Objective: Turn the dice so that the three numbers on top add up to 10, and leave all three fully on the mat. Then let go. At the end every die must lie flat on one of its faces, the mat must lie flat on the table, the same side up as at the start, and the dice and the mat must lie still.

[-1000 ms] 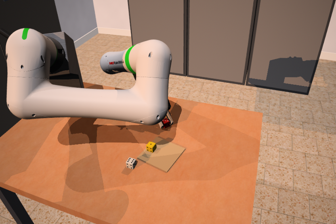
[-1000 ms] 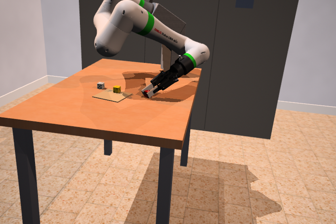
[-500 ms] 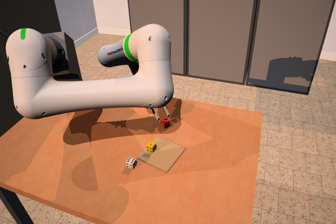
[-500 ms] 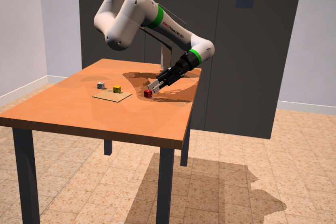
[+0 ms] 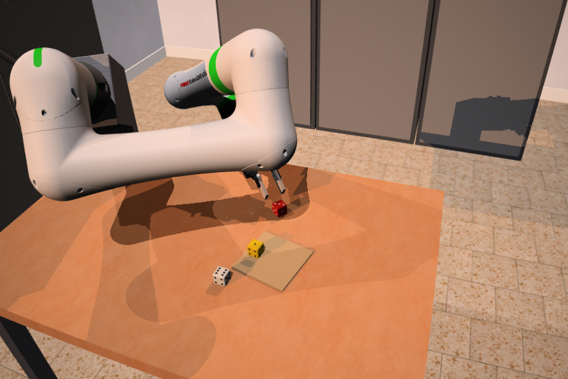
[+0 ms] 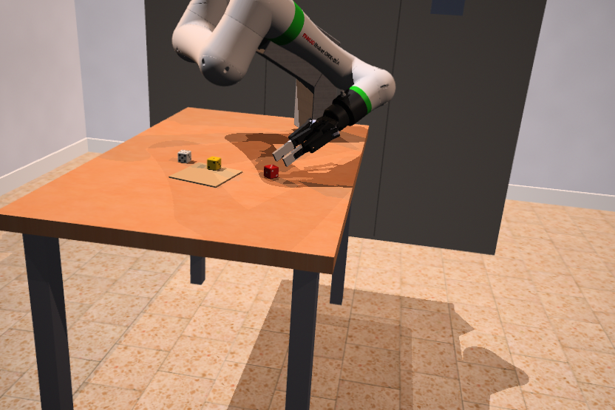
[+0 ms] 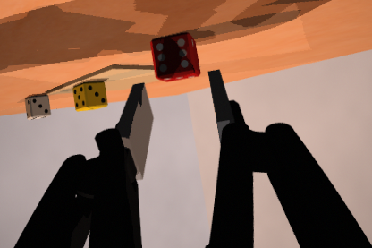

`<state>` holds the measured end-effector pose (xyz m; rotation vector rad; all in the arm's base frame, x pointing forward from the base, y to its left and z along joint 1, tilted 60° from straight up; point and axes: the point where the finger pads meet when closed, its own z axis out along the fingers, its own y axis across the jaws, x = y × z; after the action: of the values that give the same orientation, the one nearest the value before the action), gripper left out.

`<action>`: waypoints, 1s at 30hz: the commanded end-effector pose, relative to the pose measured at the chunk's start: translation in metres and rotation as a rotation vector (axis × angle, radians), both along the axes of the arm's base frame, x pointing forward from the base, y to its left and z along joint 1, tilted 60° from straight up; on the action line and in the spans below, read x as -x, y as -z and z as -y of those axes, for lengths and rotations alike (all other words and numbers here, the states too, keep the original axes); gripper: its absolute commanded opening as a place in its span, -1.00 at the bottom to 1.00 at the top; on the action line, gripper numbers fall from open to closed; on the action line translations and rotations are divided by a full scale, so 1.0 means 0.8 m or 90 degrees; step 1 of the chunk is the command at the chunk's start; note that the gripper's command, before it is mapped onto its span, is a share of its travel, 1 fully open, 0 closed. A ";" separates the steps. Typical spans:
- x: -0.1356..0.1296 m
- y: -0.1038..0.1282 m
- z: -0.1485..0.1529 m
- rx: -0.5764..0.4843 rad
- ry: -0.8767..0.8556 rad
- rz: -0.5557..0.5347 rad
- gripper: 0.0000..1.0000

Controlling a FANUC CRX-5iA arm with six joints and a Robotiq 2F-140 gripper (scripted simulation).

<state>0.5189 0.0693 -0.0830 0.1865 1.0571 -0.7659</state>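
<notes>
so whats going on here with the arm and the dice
A white FANUC arm is working three dice on an orange table. Its gripper hangs just above the red die, fingers partly apart and holding nothing. The red die sits on the bare table, off the tan mat. The yellow die is on the mat by the middle of one edge; the white die lies on the table just beside the mat.

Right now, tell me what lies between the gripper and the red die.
Nothing: the gripper hangs apart from the red die, fingers partly spread and empty. In the exterior view only shadowed table shows between them.
</notes>
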 end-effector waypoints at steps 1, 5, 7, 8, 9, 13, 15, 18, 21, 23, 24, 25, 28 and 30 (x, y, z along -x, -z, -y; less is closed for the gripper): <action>0.007 -0.006 -0.008 0.000 0.000 0.000 -0.44; 0.013 -0.011 -0.015 0.000 0.000 0.000 -0.44; 0.020 -0.017 -0.023 0.000 0.000 0.000 -0.44; 0.023 -0.020 -0.026 0.000 0.000 0.000 -0.44; 0.026 -0.023 -0.030 0.000 0.000 0.000 -0.44; 0.036 -0.031 -0.040 0.000 0.000 0.000 -0.44; 0.038 -0.033 -0.043 0.000 0.000 0.000 -0.44; 0.038 -0.034 -0.044 0.000 0.000 0.000 -0.44; 0.038 -0.034 -0.044 0.000 0.001 0.000 -0.44; 0.037 -0.036 -0.042 -0.004 0.007 -0.003 -0.44; 0.035 -0.040 -0.040 -0.010 0.016 -0.007 -0.44; 0.032 -0.044 -0.038 -0.018 0.028 -0.014 -0.44; 0.021 -0.065 -0.024 -0.062 0.087 -0.052 -0.44; 0.017 -0.073 -0.019 -0.084 0.111 -0.072 -0.44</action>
<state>0.4972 0.0936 -0.0386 0.2757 1.1306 -0.8229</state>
